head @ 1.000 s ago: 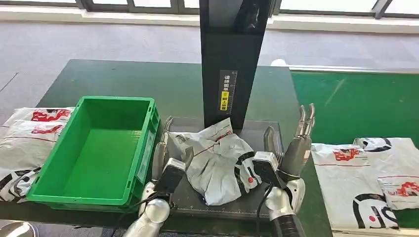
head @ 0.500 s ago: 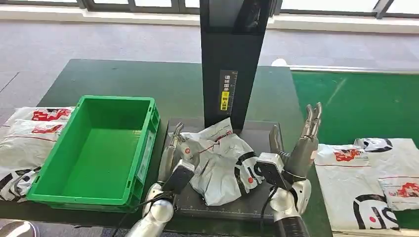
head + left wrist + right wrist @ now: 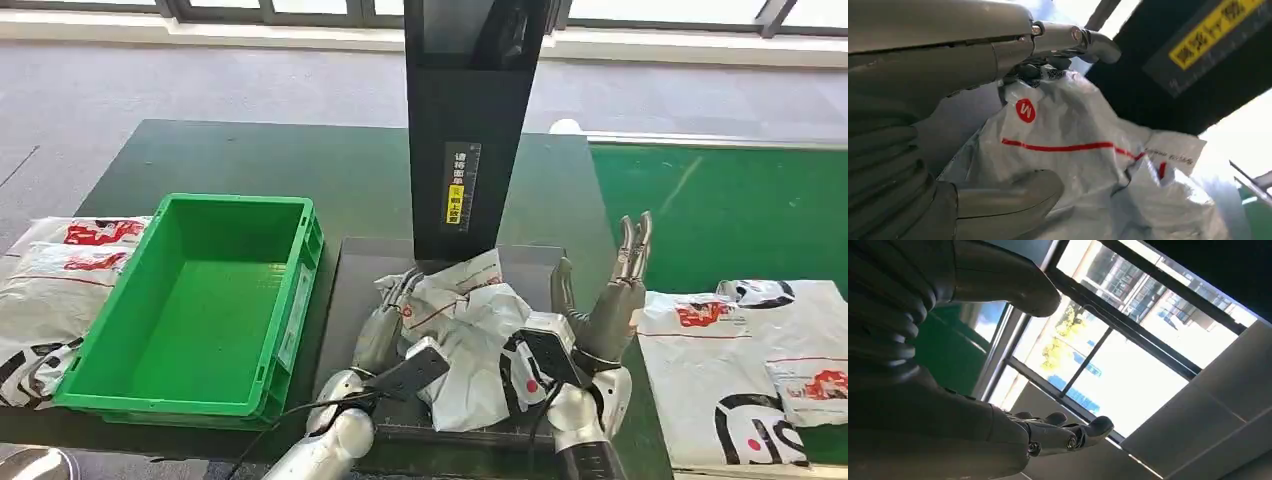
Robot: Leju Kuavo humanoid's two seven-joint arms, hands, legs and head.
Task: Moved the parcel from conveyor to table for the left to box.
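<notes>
White red-striped parcel (image 3: pixel 470 340), green bin (image 3: pixel 200 300)

You see the left hand (image 3: pixel 973 125) close up: its grey ribbed cover, a thick grey thumb (image 3: pixel 1013 197) curving under the parcel (image 3: pixel 1083 170), and its fingers (image 3: pixel 1073 40) reaching over the top of it. The crumpled white plastic parcel sits between thumb and fingers, touching both; it bears a red round logo (image 3: pixel 1025 110) and a thin red stripe (image 3: pixel 1058 147). Just behind it stands a black panel (image 3: pixel 1168 95) with a yellow label strip (image 3: pixel 1213 31)
</notes>
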